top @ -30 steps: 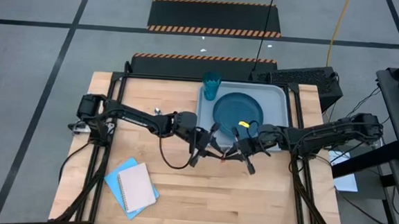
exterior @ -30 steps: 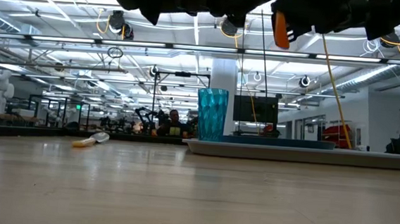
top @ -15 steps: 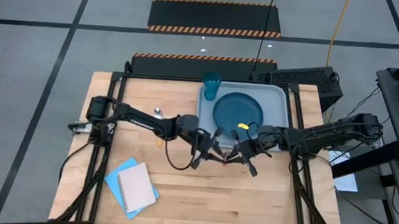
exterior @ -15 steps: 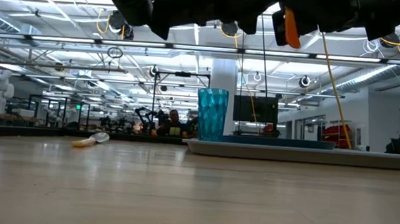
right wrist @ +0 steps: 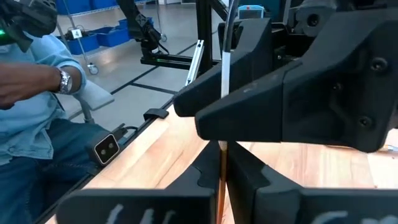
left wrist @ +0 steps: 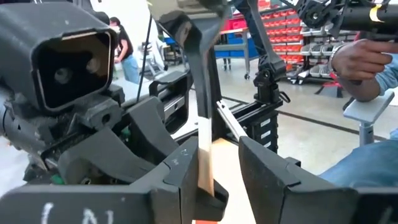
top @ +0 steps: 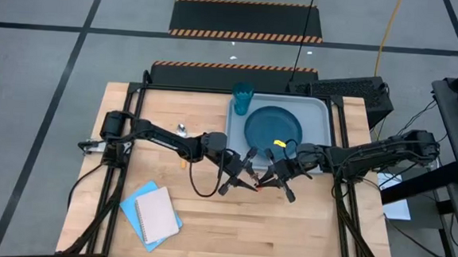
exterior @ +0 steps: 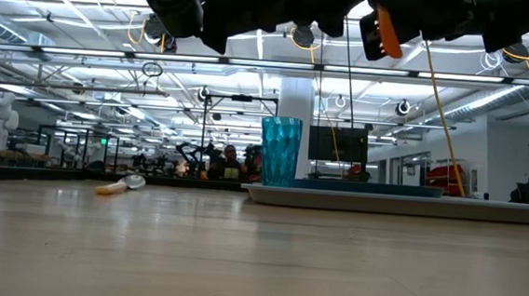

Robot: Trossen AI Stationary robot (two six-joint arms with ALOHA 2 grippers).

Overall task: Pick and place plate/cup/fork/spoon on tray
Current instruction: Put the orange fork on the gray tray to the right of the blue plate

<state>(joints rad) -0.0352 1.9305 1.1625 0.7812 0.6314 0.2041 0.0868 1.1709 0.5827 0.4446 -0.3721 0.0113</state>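
- The right gripper (top: 272, 179) is closed on the fork (top: 258, 184), held above the table (top: 208, 215) at 6 o'clock of the tray (top: 319, 110)
- The left gripper (top: 240, 174) faces it at 9 o'clock of the fork; its fingers flank the fork's other end, but a firm hold cannot be told
- The plate (top: 274, 126) lies in the tray; the cup (top: 242, 98) stands at the tray's 10 o'clock corner
- The spoon (top: 182, 138) lies on the table at 9 o'clock of the tray
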